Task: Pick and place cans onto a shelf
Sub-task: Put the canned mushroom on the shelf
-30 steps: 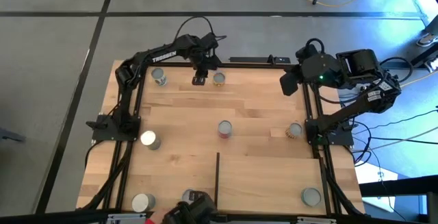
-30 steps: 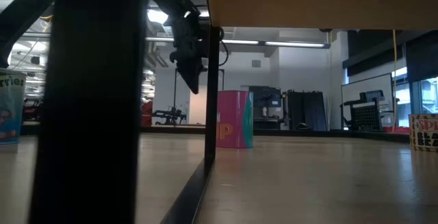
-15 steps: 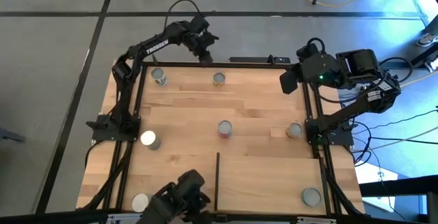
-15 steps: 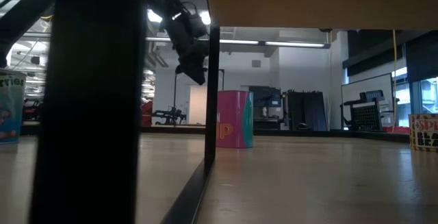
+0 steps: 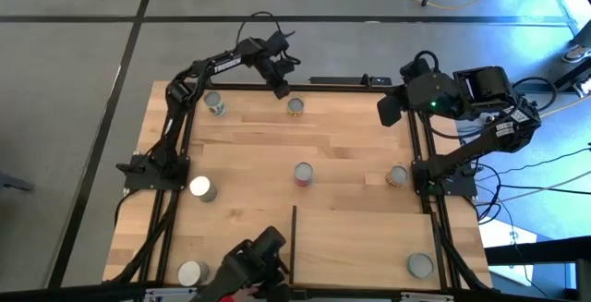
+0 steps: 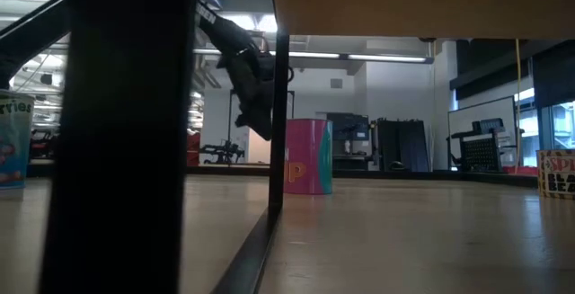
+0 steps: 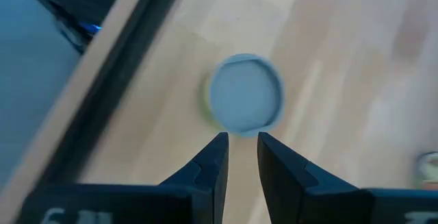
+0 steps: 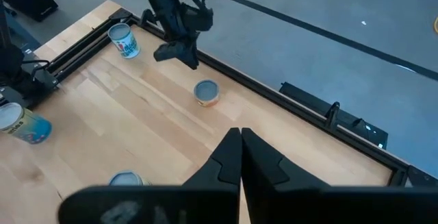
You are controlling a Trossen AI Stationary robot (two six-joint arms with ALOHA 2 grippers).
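Observation:
Several small cans stand upright on the wooden tabletop: two at the far edge (image 5: 214,104) (image 5: 295,106), a red-sided one in the middle (image 5: 303,174), others at the left (image 5: 200,188), right (image 5: 397,175) and near edge (image 5: 192,271). One can (image 5: 420,265) stands on the light-wood shelf (image 5: 360,242) at the near right. My left gripper (image 5: 278,88) hangs over the far edge, slightly open and empty, beside and above the far can (image 7: 244,101). My right gripper (image 8: 239,145) is shut and empty, parked high at the far right (image 5: 390,110).
The shelf's black strip (image 5: 293,237) stands as a post (image 6: 277,132) in the low view, beside the pink can (image 6: 308,156). A dark object (image 5: 259,260) sits at the near edge. Black rails run along the far (image 5: 342,82) and left edges.
My left gripper has gone from over the table toward the far edge, rising beyond it, then has come back a little toward the far can and dropped, tipped. The dark object at the near edge has shifted about. The cans have kept still.

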